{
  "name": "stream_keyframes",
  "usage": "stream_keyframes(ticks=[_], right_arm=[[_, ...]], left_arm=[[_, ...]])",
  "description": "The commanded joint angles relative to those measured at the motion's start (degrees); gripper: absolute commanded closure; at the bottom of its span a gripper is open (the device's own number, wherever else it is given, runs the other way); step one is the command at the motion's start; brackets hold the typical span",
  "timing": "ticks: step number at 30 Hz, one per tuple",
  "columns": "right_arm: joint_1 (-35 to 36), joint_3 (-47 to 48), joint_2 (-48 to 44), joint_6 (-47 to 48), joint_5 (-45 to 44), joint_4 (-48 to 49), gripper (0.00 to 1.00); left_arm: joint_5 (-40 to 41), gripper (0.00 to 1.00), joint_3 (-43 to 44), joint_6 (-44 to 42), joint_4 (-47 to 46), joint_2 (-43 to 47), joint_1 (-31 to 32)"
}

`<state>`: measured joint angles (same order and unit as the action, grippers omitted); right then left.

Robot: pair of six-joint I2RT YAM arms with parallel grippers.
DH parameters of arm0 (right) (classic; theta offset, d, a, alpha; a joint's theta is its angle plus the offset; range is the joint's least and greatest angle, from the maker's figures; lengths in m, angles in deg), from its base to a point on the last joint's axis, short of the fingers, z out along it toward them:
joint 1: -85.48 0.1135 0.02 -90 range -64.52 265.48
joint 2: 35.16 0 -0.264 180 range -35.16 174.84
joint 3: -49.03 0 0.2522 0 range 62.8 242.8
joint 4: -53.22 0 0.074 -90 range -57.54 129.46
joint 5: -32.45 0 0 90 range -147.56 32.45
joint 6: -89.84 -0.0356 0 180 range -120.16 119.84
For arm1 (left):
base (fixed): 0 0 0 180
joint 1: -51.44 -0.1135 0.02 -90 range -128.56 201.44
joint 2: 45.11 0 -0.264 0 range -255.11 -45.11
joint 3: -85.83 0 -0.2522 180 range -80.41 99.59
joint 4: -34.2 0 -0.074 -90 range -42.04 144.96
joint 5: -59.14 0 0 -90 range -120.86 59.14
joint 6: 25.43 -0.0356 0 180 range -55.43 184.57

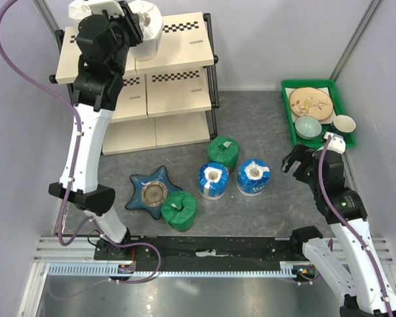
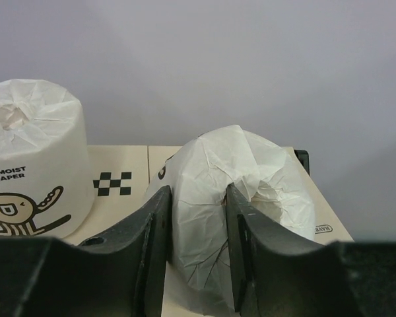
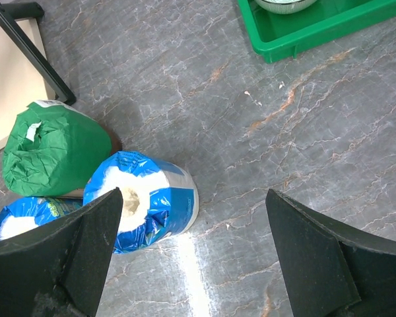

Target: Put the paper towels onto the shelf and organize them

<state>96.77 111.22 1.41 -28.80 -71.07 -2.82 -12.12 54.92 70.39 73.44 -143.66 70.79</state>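
Observation:
My left gripper is up at the top board of the shelf, shut on a white paper towel roll. In the left wrist view the gripper pinches that roll's wall; the roll lies tilted over the board. A second white roll stands upright to its left. On the table are two blue rolls and two green rolls. My right gripper is open and empty, hovering right of the blue roll.
A blue star-shaped dish lies beside the near green roll. A green tray of dishes sits at the back right, its corner also in the right wrist view. The shelf's black leg stands near the far green roll.

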Motion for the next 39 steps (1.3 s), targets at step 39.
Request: stream_keyframes(ticks=[39], right_arm=[[-0.04, -1.23, 0.42, 0.69, 1.39, 1.24, 0.02]], left_arm=[[-18.39, 0.21, -2.7, 16.14, -8.07, 1.07, -9.51]])
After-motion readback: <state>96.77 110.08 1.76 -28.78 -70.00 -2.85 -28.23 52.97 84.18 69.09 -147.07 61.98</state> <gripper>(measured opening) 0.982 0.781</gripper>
